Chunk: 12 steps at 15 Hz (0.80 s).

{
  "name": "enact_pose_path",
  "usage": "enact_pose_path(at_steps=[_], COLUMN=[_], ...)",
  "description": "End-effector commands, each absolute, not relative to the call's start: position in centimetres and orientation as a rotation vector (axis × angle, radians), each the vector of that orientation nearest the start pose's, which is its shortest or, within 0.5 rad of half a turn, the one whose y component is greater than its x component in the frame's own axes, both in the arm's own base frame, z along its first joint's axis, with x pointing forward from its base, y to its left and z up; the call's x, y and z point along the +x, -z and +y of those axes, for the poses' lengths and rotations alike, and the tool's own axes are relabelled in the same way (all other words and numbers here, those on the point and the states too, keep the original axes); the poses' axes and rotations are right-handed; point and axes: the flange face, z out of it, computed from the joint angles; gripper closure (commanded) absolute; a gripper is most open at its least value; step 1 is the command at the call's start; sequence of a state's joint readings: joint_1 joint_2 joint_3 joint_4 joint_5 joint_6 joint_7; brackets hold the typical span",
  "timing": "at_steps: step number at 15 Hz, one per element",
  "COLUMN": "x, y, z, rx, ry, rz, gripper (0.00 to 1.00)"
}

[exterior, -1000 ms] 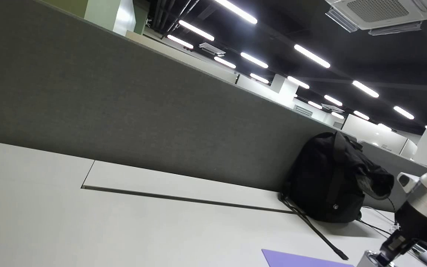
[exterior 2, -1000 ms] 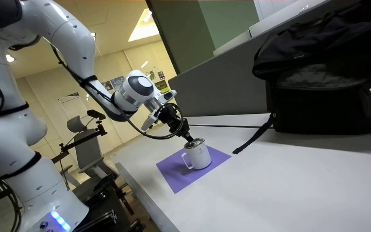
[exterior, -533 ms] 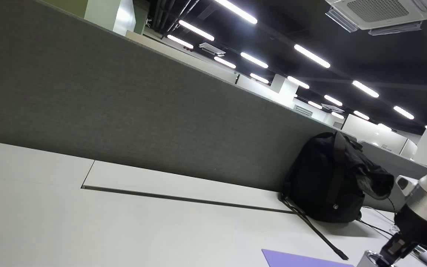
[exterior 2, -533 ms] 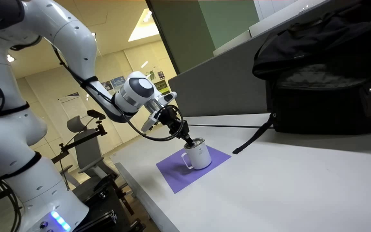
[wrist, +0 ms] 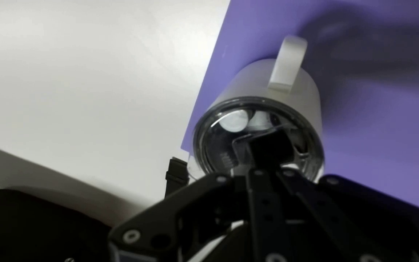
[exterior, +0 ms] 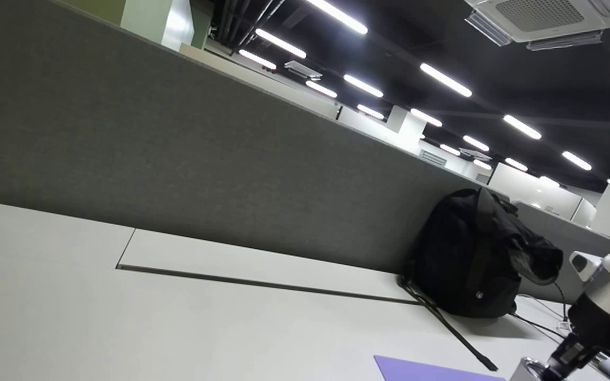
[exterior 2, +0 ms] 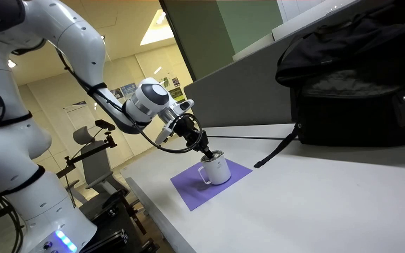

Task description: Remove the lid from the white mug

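Lid (wrist: pixel 224 142) atop white mug (exterior 2: pixel 218 171)

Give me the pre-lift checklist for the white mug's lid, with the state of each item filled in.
1. White mug upright on the purple mat: ok.
2. Lid on the mug: ok, it covers the mouth.
3. Claw at the lid: ok, its tip is over the lid in the wrist view.
4. Grip on the lid: cannot tell; the claw hides the contact.
5. Mug steadied: not ok; nothing holds its body or handle.
6. Backpack clear of the mug: ok, it stands apart in both exterior views.
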State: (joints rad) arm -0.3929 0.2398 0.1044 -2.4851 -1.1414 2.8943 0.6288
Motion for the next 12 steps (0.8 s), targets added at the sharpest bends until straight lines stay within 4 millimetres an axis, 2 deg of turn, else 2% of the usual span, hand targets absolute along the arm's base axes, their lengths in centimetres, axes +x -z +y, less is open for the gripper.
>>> enact_pose_path(at_steps=[1, 5, 8, 10, 12], x=[46.0, 46.2, 46.6, 46.7, 46.3], y=[-20.2, -21.2, -23.6, -24.4, -24.5], z=[-9.2, -9.4, -9.2, -8.8, -7.9], rx=[-3.448, -3.377, -3.277, -3.213, -3.186], ry=[0.395, 0.454, 0.586, 0.643, 0.604], rz=[-0.230, -0.145, -0.043, -0.009, -0.024], gripper=[1.00, 1.00, 1.00, 1.00, 1.00])
